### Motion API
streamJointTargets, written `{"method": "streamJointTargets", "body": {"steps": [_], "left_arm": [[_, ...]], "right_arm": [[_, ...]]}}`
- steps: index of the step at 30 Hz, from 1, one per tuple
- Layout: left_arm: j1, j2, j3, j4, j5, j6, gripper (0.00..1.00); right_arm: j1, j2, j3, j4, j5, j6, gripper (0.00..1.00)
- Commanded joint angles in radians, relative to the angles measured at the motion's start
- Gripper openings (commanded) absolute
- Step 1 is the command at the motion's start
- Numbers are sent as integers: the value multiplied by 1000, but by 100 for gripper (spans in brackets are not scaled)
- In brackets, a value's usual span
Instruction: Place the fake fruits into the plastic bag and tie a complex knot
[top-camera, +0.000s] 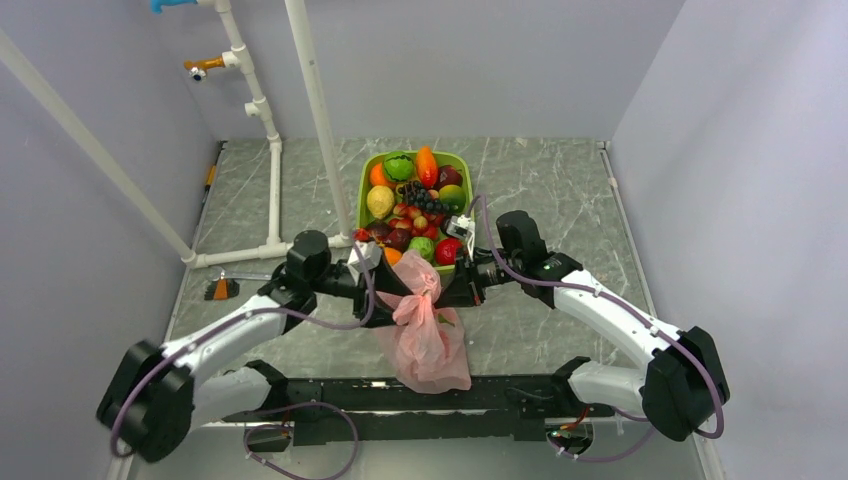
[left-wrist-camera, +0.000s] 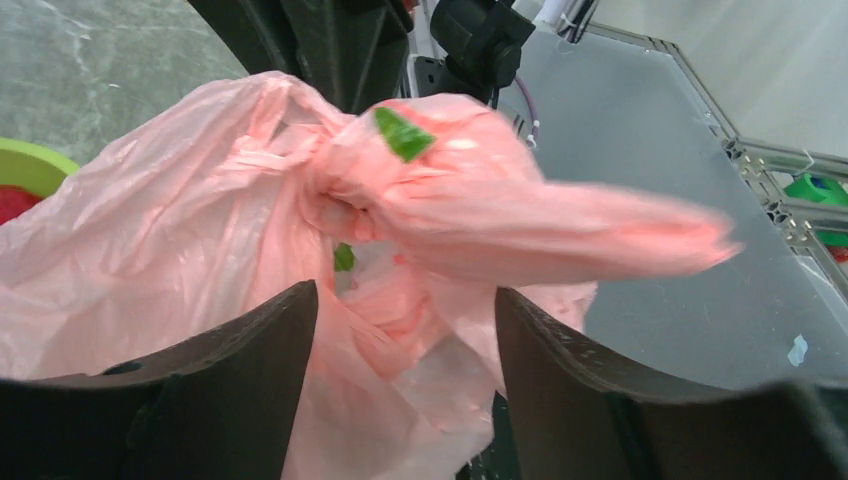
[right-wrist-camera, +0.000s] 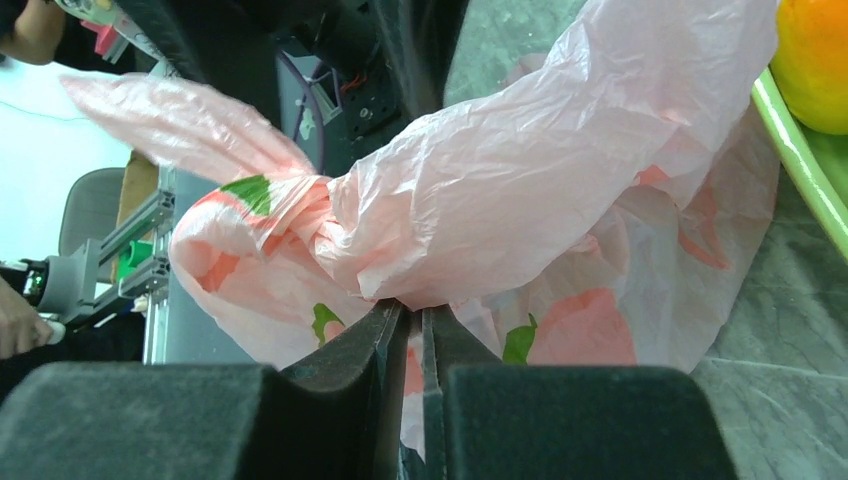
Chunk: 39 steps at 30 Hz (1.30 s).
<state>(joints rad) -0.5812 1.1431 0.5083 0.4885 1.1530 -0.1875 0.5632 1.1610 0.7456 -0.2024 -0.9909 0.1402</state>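
The pink plastic bag (top-camera: 428, 340) hangs from my right gripper in front of the tray, its top bunched into a knot (top-camera: 421, 276). My left gripper (top-camera: 388, 278) is open at the knot's left. In the left wrist view the knot (left-wrist-camera: 335, 190) lies beyond the gripper (left-wrist-camera: 405, 335), bag plastic fills the gap between the jaws, and one end (left-wrist-camera: 600, 230) sticks out to the right. My right gripper (top-camera: 458, 287) is shut on a fold of the bag (right-wrist-camera: 480, 210) just below the knot (right-wrist-camera: 300, 215). The fake fruits (top-camera: 412, 205) lie in the tray.
The lime-green tray (top-camera: 366, 180) stands behind the bag, and its rim (right-wrist-camera: 800, 160) with an orange fruit (right-wrist-camera: 815, 55) shows in the right wrist view. A white pipe frame (top-camera: 272, 160) stands at the back left. An orange and black tool (top-camera: 222, 290) lies at the left.
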Motion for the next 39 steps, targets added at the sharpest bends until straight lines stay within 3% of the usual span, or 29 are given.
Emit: {"method": "streamJointTargets", "body": {"steps": [1, 3, 4, 9, 11, 13, 14, 16, 17, 18, 19, 24, 33, 39], "left_arm": [[19, -203, 61, -521, -25, 427, 86], [18, -258, 88, -592, -80, 419, 98], [12, -270, 108, -612, -98, 401, 99], [-69, -274, 196, -607, -225, 275, 99], [-111, -249, 240, -625, -288, 260, 93], [-128, -210, 282, -670, -317, 271, 79], [-127, -194, 301, -716, -349, 277, 64], [-117, -170, 323, -787, -416, 287, 25], [-99, -168, 325, -816, -425, 298, 12], [-72, -171, 318, -838, -422, 305, 3], [-44, -175, 308, -863, -421, 313, 0], [82, -240, 220, -918, -415, 393, 0], [239, -317, 86, -871, -482, 387, 0], [241, -251, 125, -858, -390, 463, 0]], "right_arm": [[-3, -21, 26, 14, 20, -27, 0], [-4, -16, 35, 7, 24, -36, 0], [-3, -15, 38, 6, 26, -37, 0], [6, -9, 46, -1, 41, -46, 0], [10, -6, 53, -9, 48, -49, 0], [10, -4, 63, -23, 51, -59, 0], [10, -4, 67, -34, 53, -66, 0], [11, -4, 79, -72, 55, -93, 0], [9, -7, 86, -100, 55, -115, 0], [6, -11, 91, -134, 57, -144, 0], [3, -18, 91, -162, 63, -172, 0], [-36, -37, 97, -276, 100, -303, 0], [-198, -29, 126, -483, 216, -567, 0], [-201, -40, 108, -432, 196, -563, 0]]}}
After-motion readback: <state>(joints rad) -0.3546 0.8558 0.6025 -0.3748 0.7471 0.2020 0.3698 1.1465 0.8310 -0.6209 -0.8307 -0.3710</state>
